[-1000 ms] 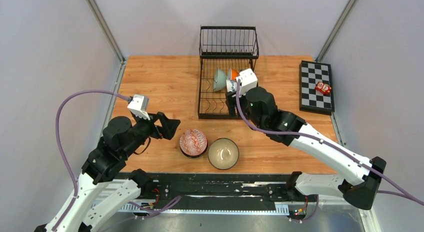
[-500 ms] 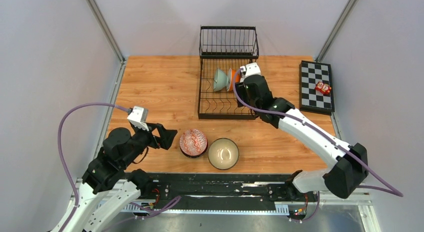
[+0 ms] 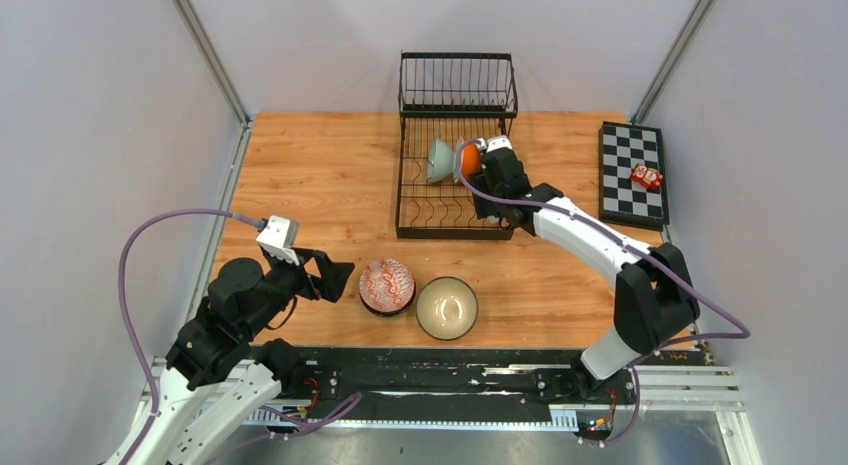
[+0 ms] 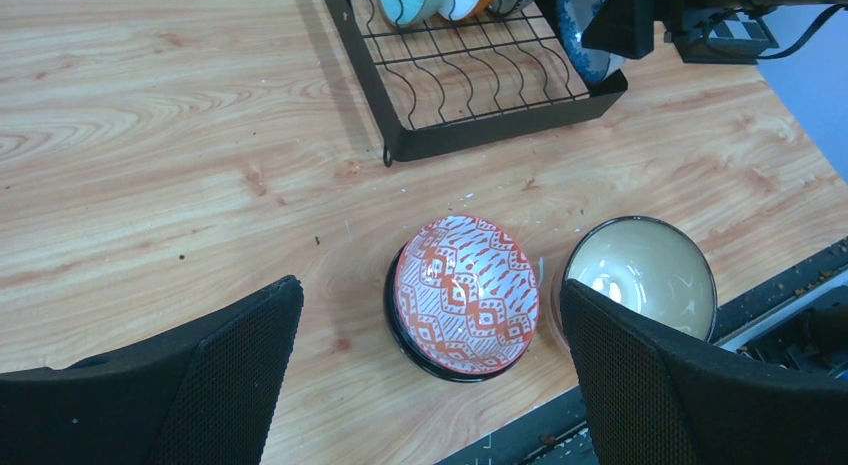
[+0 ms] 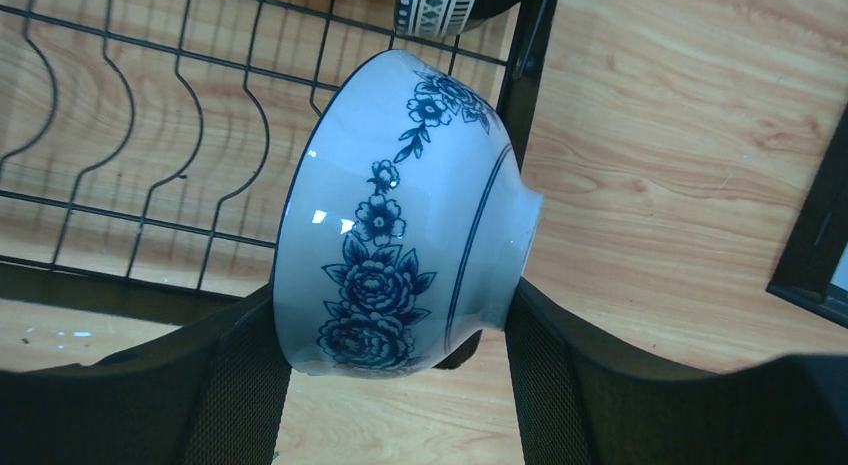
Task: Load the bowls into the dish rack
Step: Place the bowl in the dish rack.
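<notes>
Crowding dish rack [image 3: 440, 231] slots: green bowl [image 3: 438, 160]

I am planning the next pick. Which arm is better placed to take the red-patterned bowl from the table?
Left. The left gripper is open and close to the red-patterned bowl, while the right gripper is shut on the blue-and-white floral bowl at the dish rack.

The table [image 4: 150, 135] is showing smooth, matt wood grain. The rack [image 4: 480, 85] is looking like black-coated metal wire. The floral bowl [image 5: 400, 225] and cream bowl [image 4: 640, 275] are gleaming with glossy glaze. The finger pads [image 4: 200, 385] are showing matt black mesh texture.
</notes>
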You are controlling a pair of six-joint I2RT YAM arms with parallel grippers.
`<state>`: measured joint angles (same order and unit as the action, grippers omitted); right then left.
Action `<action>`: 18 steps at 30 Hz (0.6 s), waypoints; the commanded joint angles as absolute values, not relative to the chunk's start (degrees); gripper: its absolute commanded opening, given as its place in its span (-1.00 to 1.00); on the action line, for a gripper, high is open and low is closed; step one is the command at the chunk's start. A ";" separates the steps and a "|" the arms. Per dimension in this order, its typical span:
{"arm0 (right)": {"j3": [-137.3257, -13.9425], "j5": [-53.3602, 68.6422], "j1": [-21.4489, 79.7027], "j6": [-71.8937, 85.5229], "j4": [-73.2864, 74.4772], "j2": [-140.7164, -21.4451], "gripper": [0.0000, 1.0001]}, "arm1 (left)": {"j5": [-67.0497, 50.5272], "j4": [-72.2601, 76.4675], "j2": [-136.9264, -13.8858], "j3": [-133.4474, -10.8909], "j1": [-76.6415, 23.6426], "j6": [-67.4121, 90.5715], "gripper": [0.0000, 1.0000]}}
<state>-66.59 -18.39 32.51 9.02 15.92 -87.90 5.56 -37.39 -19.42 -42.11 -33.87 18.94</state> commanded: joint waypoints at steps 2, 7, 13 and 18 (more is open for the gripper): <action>-69.20 -16.63 30.40 8.85 13.12 -91.29 -0.95 | 4.94 -36.75 -18.68 -41.33 -33.66 17.84 1.00; -69.85 -14.76 29.21 9.14 12.41 -94.44 -0.95 | 4.75 -36.63 -18.72 -41.22 -33.72 17.67 1.00; -70.04 -12.08 28.18 9.76 12.00 -96.80 -0.95 | 4.62 -36.42 -19.02 -41.17 -33.71 17.58 1.00; -69.72 -9.21 27.18 10.62 11.94 -98.09 -0.95 | 4.28 -36.36 -19.46 -41.13 -33.71 17.49 1.00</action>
